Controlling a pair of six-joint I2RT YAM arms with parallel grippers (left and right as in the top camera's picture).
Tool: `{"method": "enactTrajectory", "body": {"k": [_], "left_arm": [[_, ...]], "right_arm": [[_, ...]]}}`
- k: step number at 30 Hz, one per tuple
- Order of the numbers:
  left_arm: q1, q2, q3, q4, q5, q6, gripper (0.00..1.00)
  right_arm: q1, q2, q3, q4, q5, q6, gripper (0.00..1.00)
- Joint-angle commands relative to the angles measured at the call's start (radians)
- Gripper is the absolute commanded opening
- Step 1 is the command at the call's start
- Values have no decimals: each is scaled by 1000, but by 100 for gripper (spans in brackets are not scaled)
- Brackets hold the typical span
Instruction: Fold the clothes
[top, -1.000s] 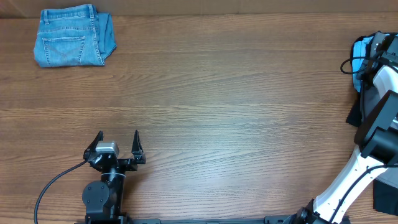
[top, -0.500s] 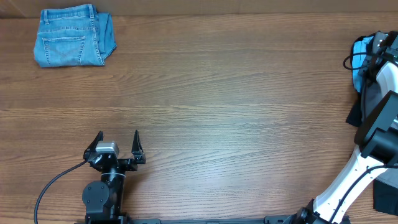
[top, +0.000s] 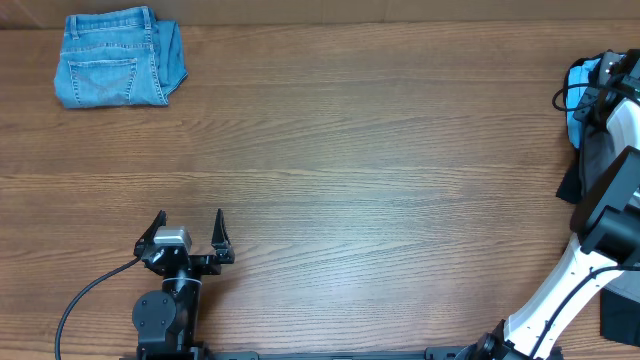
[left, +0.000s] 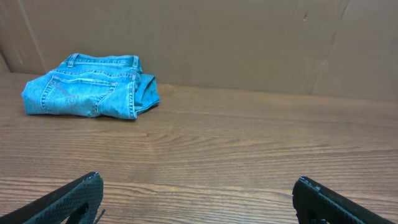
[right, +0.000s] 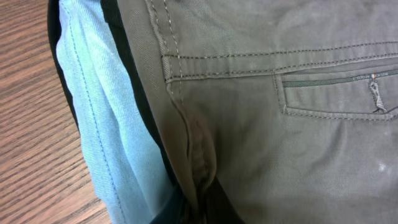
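The clothes, a grey woven garment with a stitched slit pocket, fill the right wrist view. They lie on top of a pile at the table's right edge. My right gripper is shut on a raised ridge of the grey fabric along its seam; its dark fingers barely show at the bottom. From overhead the right arm covers most of that pile. My left gripper rests open near the front left of the table with only bare wood between its fingers.
Folded blue denim jeans lie at the far left corner, ahead of the left gripper in its wrist view. Light-blue and black garments lie under the grey one. A cardboard wall runs along the table's back edge.
The right wrist has shifted slightly toward the back over the pile at the table's right edge. The left arm and the jeans have not moved.
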Motion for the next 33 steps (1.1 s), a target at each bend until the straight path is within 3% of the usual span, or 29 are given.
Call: {"method": "enactTrajectory", "body": {"k": [1, 21, 33], "left_arm": [[6, -11, -4, 1, 10, 23, 100], [6, -11, -4, 1, 10, 23, 100], [6, -11, -4, 1, 10, 23, 100]], "right_arm": [[-5, 6, 35, 0, -14, 9, 4], [-5, -266, 35, -49, -14, 106, 4], [-5, -257, 32, -79, -15, 106, 7]]}}
